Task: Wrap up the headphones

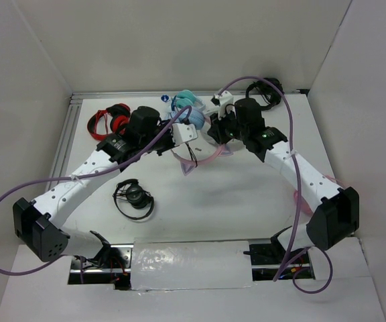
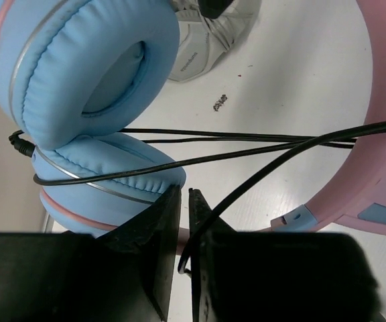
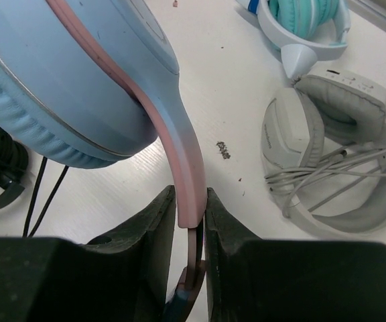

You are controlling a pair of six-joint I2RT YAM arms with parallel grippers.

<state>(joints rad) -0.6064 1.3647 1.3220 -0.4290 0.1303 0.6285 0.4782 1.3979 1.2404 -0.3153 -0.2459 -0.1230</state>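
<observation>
The headphones (image 1: 206, 159) have a pink headband (image 2: 374, 168), light blue ear cups (image 2: 86, 74) and a thin black cable (image 2: 246, 137). They are held by my right gripper above the table's far middle. My left gripper (image 2: 185, 194) is slightly open around the black cable, which runs from the jaws across the ear cups and the headband. My right gripper (image 3: 191, 194) is shut on the pink headband arm (image 3: 186, 154) just below a blue ear cup (image 3: 59, 80). In the top view the left gripper (image 1: 186, 133) and the right gripper (image 1: 221, 131) are close together.
Teal-and-white headphones (image 3: 307, 23) and grey-white headphones (image 3: 327, 154) with a bundled cable lie at the back. Red headphones (image 1: 112, 121) lie at the far left, black ones (image 1: 134, 198) near the front left, and more black ones (image 1: 263, 90) at the back right. White walls enclose the table.
</observation>
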